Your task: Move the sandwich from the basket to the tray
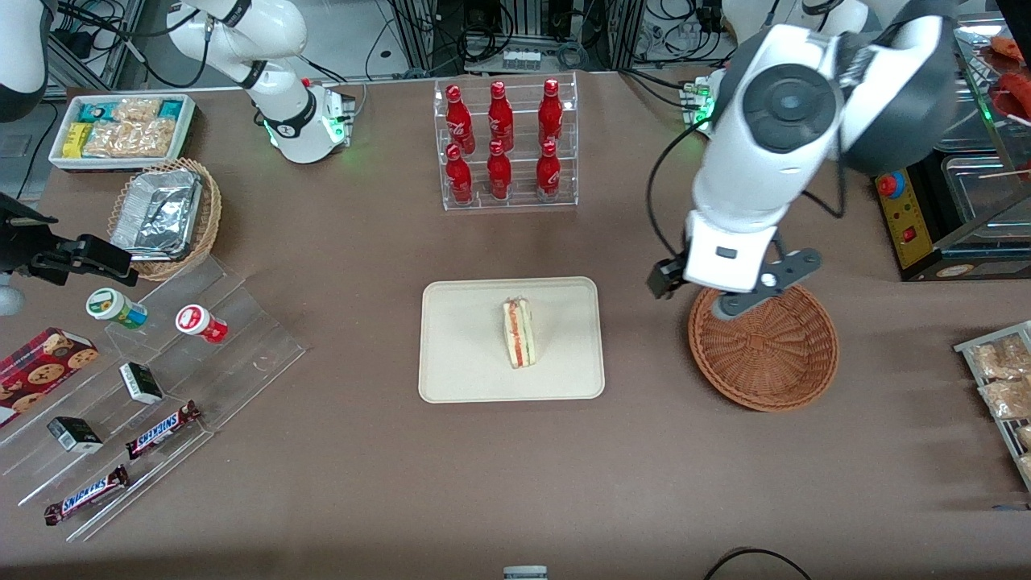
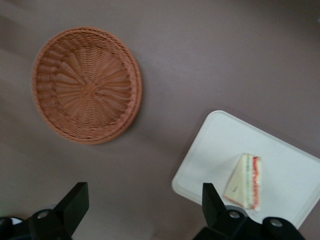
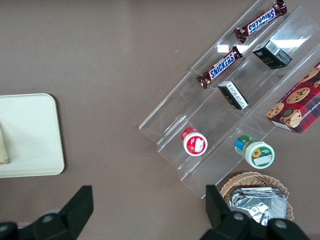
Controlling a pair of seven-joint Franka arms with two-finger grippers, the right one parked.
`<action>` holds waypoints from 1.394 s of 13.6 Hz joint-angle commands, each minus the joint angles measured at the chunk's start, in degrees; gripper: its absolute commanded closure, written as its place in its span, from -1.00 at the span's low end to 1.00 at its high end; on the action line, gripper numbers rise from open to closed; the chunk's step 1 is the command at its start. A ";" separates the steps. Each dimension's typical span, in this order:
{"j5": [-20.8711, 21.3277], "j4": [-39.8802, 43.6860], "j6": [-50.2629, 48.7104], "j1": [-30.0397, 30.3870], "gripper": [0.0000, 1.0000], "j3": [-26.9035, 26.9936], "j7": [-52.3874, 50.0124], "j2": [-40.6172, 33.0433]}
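Note:
The sandwich (image 1: 519, 332) lies on its side near the middle of the cream tray (image 1: 459, 354), with its red and green filling edge showing. The reddish-brown wicker basket (image 1: 765, 354) stands beside the tray, toward the working arm's end, and holds nothing. My left gripper (image 1: 729, 302) hangs high above the basket's edge farther from the front camera. In the left wrist view the gripper (image 2: 144, 195) is open and empty over bare table between the basket (image 2: 87, 85) and the tray (image 2: 215, 150); the sandwich (image 2: 245, 182) shows there too.
A clear rack of red bottles (image 1: 507, 145) stands farther from the front camera than the tray. A clear stepped shelf with snacks (image 1: 161, 379), a tan basket with a foil container (image 1: 165, 217) and a white snack bin (image 1: 121, 129) lie toward the parked arm's end. Snack packets (image 1: 1003, 379) lie at the working arm's end.

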 commanded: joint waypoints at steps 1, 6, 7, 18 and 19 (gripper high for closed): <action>0.04 -2.04 -3.77 4.86 -0.99 -0.74 8.15 -4.41; -3.81 -2.13 -10.71 17.51 -0.99 -0.74 29.50 -10.04; -5.65 -2.21 -12.55 20.41 -0.99 -0.74 34.24 -10.83; -4.36 -18.20 -12.58 24.40 -0.99 2.16 47.91 -24.90; -4.53 -17.08 -12.83 24.31 -0.99 2.16 47.91 -24.12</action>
